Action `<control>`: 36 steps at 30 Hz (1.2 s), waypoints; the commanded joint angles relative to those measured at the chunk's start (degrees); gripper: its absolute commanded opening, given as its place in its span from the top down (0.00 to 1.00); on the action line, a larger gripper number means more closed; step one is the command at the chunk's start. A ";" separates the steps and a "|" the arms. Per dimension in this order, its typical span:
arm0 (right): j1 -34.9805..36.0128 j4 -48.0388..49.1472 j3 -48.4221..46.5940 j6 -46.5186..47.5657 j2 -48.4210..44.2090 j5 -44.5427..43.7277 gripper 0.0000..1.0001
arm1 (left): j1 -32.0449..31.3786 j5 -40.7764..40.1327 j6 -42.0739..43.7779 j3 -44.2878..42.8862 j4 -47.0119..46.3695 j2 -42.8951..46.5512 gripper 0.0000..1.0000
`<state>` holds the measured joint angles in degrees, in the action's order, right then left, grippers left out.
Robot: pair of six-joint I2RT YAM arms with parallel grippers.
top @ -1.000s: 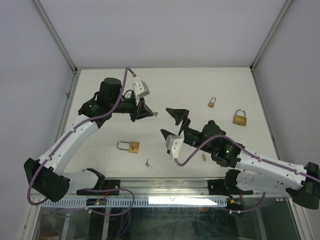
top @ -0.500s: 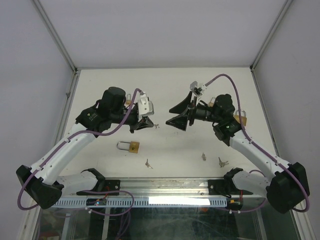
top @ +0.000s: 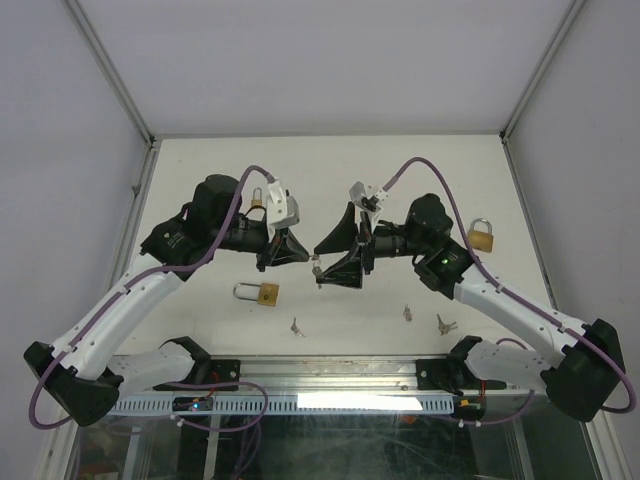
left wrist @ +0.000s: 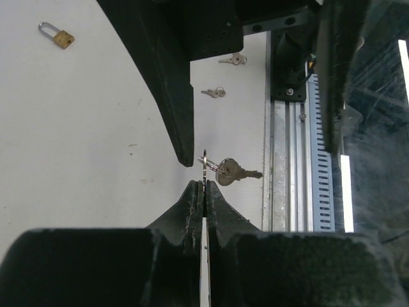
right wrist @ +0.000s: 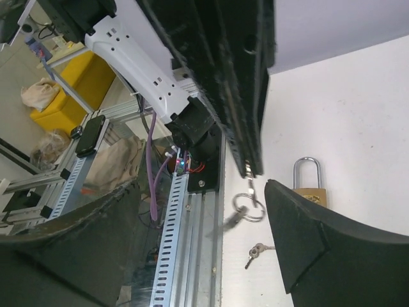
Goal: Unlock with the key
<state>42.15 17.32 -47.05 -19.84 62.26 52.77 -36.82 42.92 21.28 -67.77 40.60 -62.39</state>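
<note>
Left jaws pinch key (left wrist: 204,171), second key (left wrist: 231,173) dangling between spread right jaws

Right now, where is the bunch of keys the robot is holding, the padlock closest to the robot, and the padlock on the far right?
Key bunch (left wrist: 231,172), left wrist view, on the dangling key's head.
Nearest padlock (top: 266,294), top view, on its brass body.
Far-right padlock (top: 481,240), top view, on its brass body.

We have the key (left wrist: 228,171) over mid-table, at the left gripper (top: 303,256) tip and between the right gripper (top: 320,266) fingers. On the table (top: 400,170), from the key: near padlock (top: 259,293) at 8 o'clock, far padlock (top: 256,200) at 10, right padlock (top: 481,237) at 3, loose keys (top: 296,326) from 4 to 6.
</note>
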 commanded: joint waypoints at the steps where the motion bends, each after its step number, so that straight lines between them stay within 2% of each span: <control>1: 0.40 -2.16 -3.33 2.73 0.21 -4.19 0.22 | -0.60 4.26 -3.43 -0.10 -5.14 3.05 1.00; 5: 0.48 -4.64 -5.01 4.02 2.57 -4.54 0.27 | -0.61 5.37 -4.10 0.73 -7.03 2.91 1.00; 11: 0.48 -2.98 -5.35 3.42 4.31 -1.76 0.50 | -0.61 6.53 -5.54 0.31 -7.82 2.55 1.00; 13: 0.48 -2.37 -4.89 3.40 3.95 -1.35 0.53 | -0.57 6.46 -5.34 0.64 -7.74 2.87 1.00; 15: 0.48 -2.47 -4.65 3.67 3.34 -0.90 0.52 | -0.57 6.40 -4.83 0.95 -7.46 2.85 1.00; 16: 0.48 -2.52 -4.59 3.88 3.20 -0.33 0.48 | -0.61 6.28 -4.53 0.97 -7.28 2.76 1.00; 18: 0.48 -3.07 -5.10 4.22 3.09 0.61 0.34 | -0.56 6.13 -4.16 0.89 -7.04 2.64 1.00; 19: 0.52 -4.13 -5.88 5.01 3.21 0.88 0.31 | -0.59 6.20 -4.06 0.88 -7.05 2.58 1.00; 21: 0.48 -6.43 -7.18 5.99 3.47 1.08 0.31 | -0.62 6.01 -3.97 0.75 -6.94 2.47 1.00; 24: 0.54 -7.63 -7.65 6.95 3.46 1.06 0.47 | -0.62 5.90 -3.52 0.73 -6.94 2.45 1.00; 26: 0.39 -8.58 -7.92 7.47 3.41 1.19 0.52 | -0.61 5.62 -3.14 1.23 -6.94 2.60 1.00; 30: 0.40 -10.01 -8.49 7.92 3.80 1.38 0.75 | -0.61 5.69 -3.01 1.44 -7.02 2.64 1.00; 32: 0.39 -10.92 -8.69 8.20 4.05 1.78 0.76 | -0.56 5.39 -2.77 1.16 -7.03 2.63 1.00; 33: 0.44 -11.20 -8.61 8.42 4.07 1.95 0.81 | -0.62 5.28 -2.74 1.26 -7.03 2.65 1.00; 35: 0.39 -11.18 -8.53 8.34 3.89 1.92 0.96 | -0.55 5.27 -2.80 1.62 -6.90 2.84 1.00; 36: 0.39 -11.06 -8.48 8.15 3.72 1.90 1.00 | -0.56 5.40 -2.98 1.84 -6.81 2.88 1.00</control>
<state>42.41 5.91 -52.82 -12.21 66.94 53.78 -36.82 46.98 17.56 -66.24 35.97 -60.36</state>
